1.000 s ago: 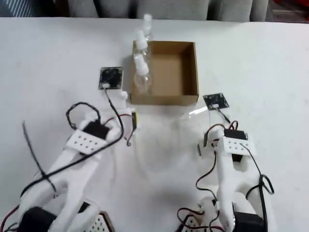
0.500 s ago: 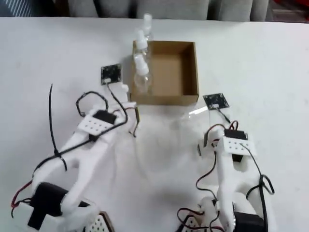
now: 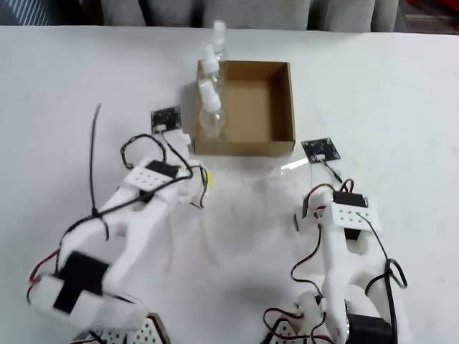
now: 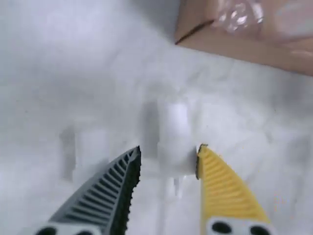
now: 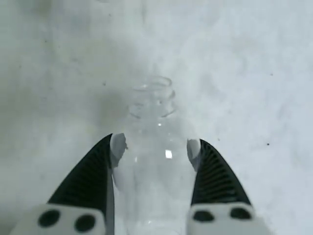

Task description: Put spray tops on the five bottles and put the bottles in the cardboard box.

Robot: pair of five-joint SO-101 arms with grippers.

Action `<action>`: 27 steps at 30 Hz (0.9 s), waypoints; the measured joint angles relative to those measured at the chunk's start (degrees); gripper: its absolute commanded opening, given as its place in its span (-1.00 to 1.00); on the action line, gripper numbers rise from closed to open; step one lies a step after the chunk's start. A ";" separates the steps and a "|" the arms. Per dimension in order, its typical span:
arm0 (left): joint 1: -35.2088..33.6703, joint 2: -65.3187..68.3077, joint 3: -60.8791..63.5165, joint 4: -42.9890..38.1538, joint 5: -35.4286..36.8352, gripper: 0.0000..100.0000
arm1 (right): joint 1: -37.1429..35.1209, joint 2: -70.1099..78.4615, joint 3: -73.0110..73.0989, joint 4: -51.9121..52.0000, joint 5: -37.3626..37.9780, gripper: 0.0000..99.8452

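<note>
Two arms work just in front of the cardboard box point(image 3: 244, 147)
The right gripper point(image 5: 156, 143) pinches a clear bottle point(image 5: 152, 117) with no top; the left gripper point(image 4: 169, 148) is spread around a white spray top point(image 4: 173, 122) near the box's corner; topped bottles point(image 3: 210, 107) stand along the box's left edge

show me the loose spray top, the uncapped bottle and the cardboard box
spray top point(image 4: 173, 128), left wrist view, on its white body
uncapped bottle point(image 5: 152, 139), right wrist view, on its clear shoulder
cardboard box point(image 3: 247, 147), high view, on its near wall

Uncapped clear bottle point(image 5: 155, 161) near cardboard box point(image 3: 290, 107)
</note>
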 measured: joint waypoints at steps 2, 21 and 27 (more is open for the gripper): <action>0.00 3.60 -2.20 0.00 1.14 -0.61 | 0.00 0.00 0.00 0.00 0.00 -0.97; 0.00 8.88 -7.03 1.32 1.76 -0.96 | 0.35 -0.44 0.00 -0.70 0.00 -0.97; 0.26 3.43 -6.07 6.24 -2.90 -0.96 | 0.26 -4.48 -1.05 0.62 0.00 -0.97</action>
